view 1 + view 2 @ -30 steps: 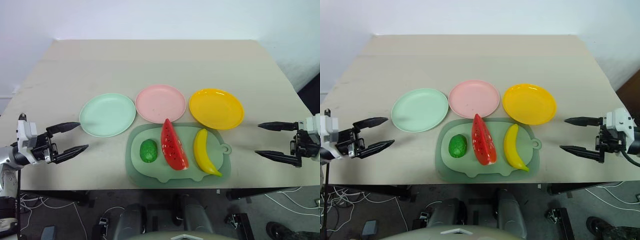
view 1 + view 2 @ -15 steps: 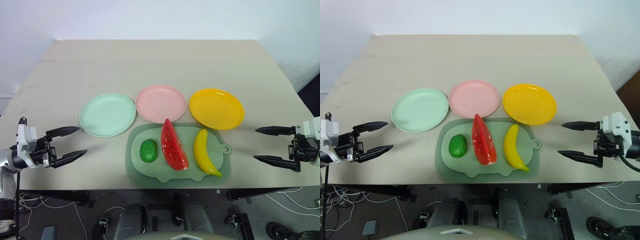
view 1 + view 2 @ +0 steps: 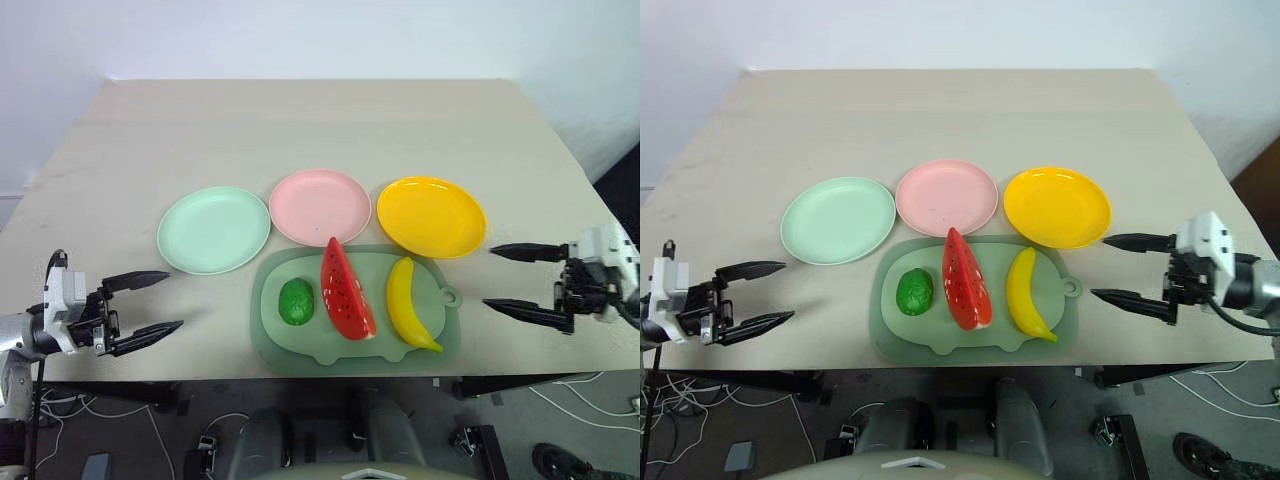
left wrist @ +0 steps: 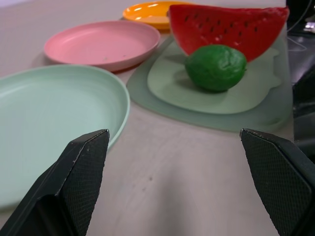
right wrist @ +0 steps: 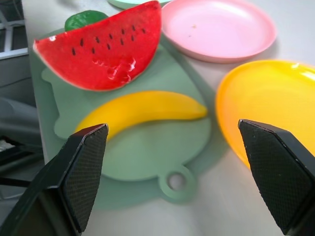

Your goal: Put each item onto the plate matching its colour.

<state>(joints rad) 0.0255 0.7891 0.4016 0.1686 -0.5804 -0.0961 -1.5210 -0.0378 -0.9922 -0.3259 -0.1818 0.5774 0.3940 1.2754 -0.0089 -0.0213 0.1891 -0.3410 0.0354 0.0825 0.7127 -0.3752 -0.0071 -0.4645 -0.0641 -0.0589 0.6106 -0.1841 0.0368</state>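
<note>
Beige and bare apart from the task's things, the counter [image 3: 330, 120] carries three plates in a row: mint green plate [image 3: 214, 229], pink plate [image 3: 321, 206] and yellow-orange plate [image 3: 431, 216]. Just in front of them lies a grey-green mat [image 3: 300, 345] holding all three toy fruits: the round dark green fruit [image 3: 296, 301], the red watermelon wedge [image 3: 347, 290] standing on its curved rind, and the yellow banana [image 3: 408, 304] nearest my right side. No fruit is on a plate yet. My left gripper [image 3: 140, 310] hangs off to the left of the mat, jaws wide apart and holding nothing; my right gripper [image 3: 520, 282] sits just right of the mat, jaws likewise spread wide and empty, looking across at the banana. These look like hollow glossy plastic, so I judge them light, stiff and slippery. I would pinch the banana across its thick middle, the wedge across its two flat red faces, and the small fruit across its widest part, where it could roll away.
</note>
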